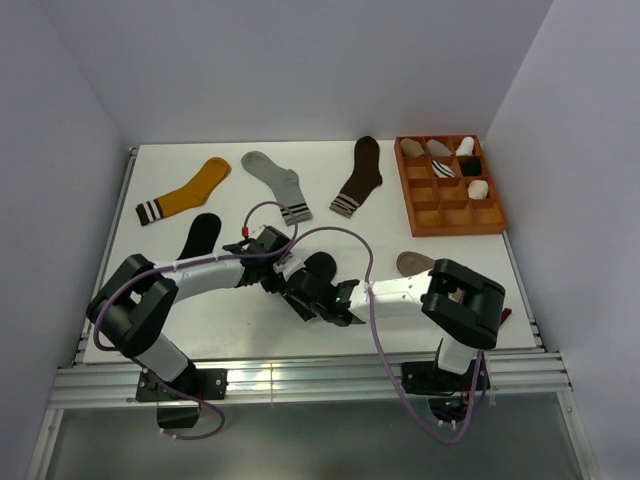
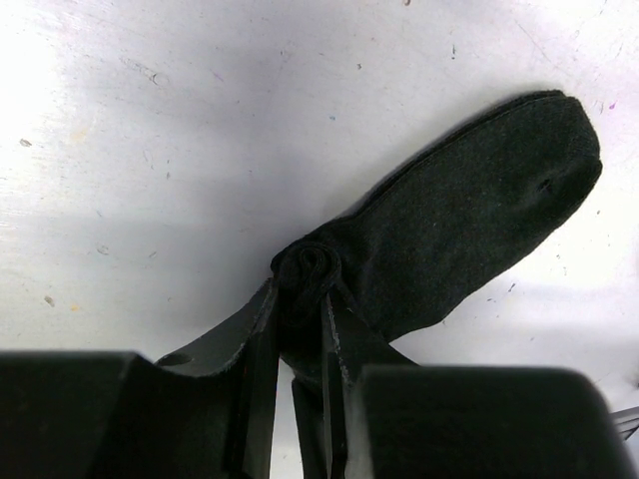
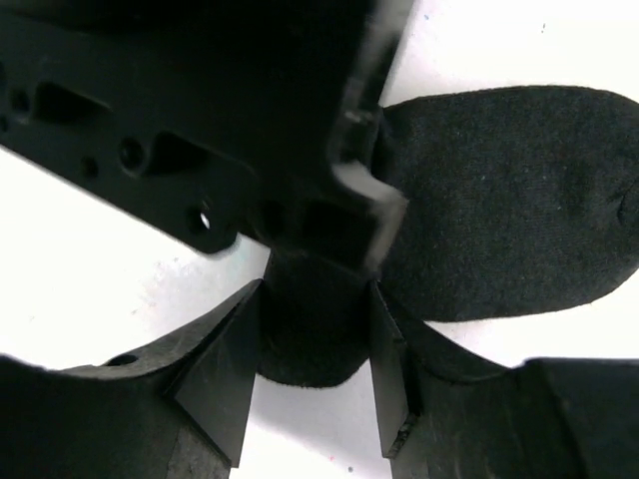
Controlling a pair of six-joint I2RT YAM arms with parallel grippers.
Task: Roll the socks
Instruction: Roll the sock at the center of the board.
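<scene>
The rolling step looks underway. The left tool (image 2: 303,291) pinches a tight twist of fabric at one end of the charcoal-black sock (image 2: 469,220). The sock lies flat on the tabletop (image 2: 150,120) between the two arms, with its free length stretching away. The right tool (image 3: 315,294) meets it at that same end, fingers on either side and cloth filling the gap, so it appears to pinch too. The next move probably calls for turning the coil along the free length while keeping it tight.
</scene>
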